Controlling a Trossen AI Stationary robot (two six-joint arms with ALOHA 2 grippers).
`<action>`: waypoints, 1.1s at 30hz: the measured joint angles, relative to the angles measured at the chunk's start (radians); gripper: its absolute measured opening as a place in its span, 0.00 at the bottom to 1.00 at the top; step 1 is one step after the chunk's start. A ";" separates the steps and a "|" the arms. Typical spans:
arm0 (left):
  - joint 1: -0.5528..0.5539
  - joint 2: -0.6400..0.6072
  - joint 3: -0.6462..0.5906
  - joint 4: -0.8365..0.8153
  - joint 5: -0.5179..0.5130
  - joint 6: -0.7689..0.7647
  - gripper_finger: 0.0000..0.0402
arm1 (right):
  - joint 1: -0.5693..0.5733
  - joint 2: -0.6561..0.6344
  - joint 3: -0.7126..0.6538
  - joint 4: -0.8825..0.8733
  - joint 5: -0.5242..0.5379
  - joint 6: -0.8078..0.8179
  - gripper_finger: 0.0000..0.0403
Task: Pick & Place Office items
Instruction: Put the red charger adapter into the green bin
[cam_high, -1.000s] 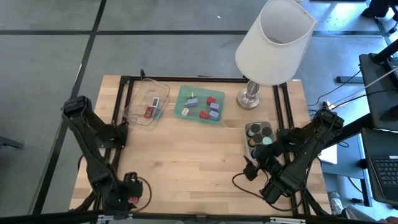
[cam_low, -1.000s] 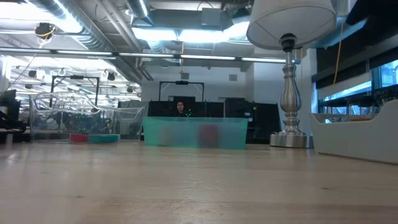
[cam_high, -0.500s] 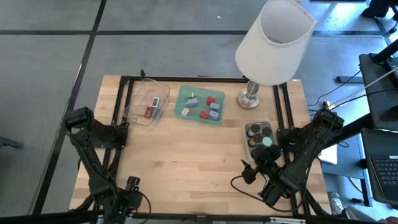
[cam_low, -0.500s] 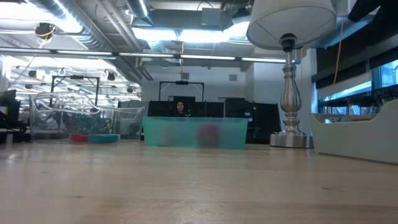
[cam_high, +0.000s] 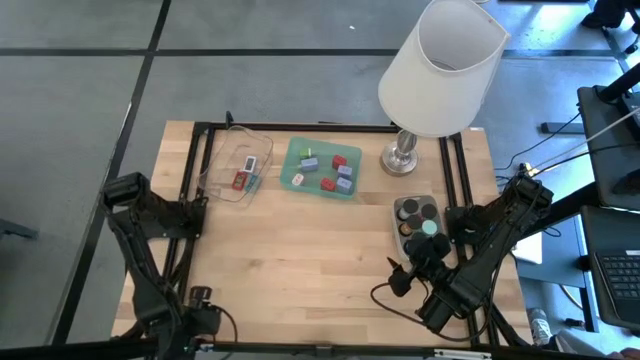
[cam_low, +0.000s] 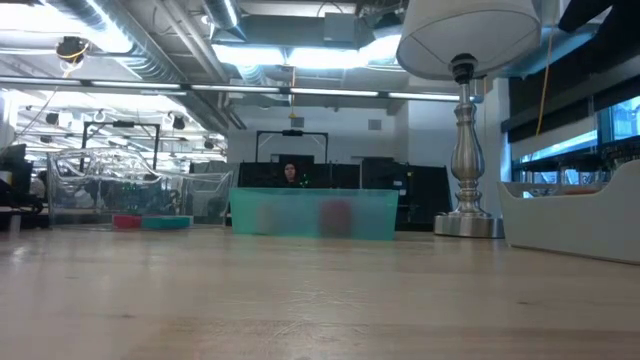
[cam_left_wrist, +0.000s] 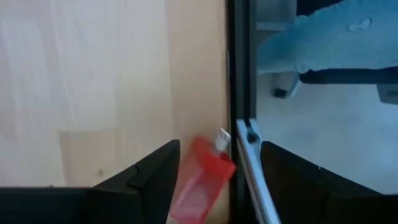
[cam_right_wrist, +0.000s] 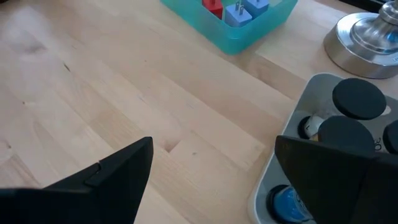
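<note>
Red see-through plastic with a small white tip: this thumb-sized office piece (cam_left_wrist: 200, 180) lies at the corner of the wooden table (cam_high: 300, 250) farthest from the white-shaded lamp (cam_high: 440, 65), diagonally across from it, tight against the black frame rail (cam_left_wrist: 239, 93). The left gripper (cam_high: 200, 300) sits over it with the piece below its open claw; the claw does not pinch the piece. The piece looks light, stiff and rather slick, so it would probably be best taken across its two flat long sides near the middle, away from the white tip. A grip near one end might let it swivel or squirt out. The right gripper (cam_right_wrist: 213, 146) waits on the lamp's side of the table, its claw spread wide and holding nothing, just short of the grey tray (cam_high: 400, 225) that lies between it and the lamp's base. That tray holds black round caps (cam_right_wrist: 357, 96) and one mint-green cap (cam_high: 429, 227). Beside the lamp's base a green tray (cam_high: 293, 150) holds red, blue and lavender blocks. Farther from the lamp stands a clear tray (cam_high: 222, 155) with flat red and teal rectangles.
</note>
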 joint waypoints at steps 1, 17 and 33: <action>-0.008 0.000 0.000 0.000 0.001 -0.017 0.55 | 0.000 0.000 0.000 0.000 0.002 -0.001 0.84; -0.085 0.121 0.002 -0.070 0.096 0.113 0.55 | 0.000 0.000 0.000 0.004 0.002 -0.004 0.84; -0.080 0.128 0.020 -0.079 0.061 0.120 0.54 | -0.004 0.000 0.000 0.012 0.006 -0.009 0.84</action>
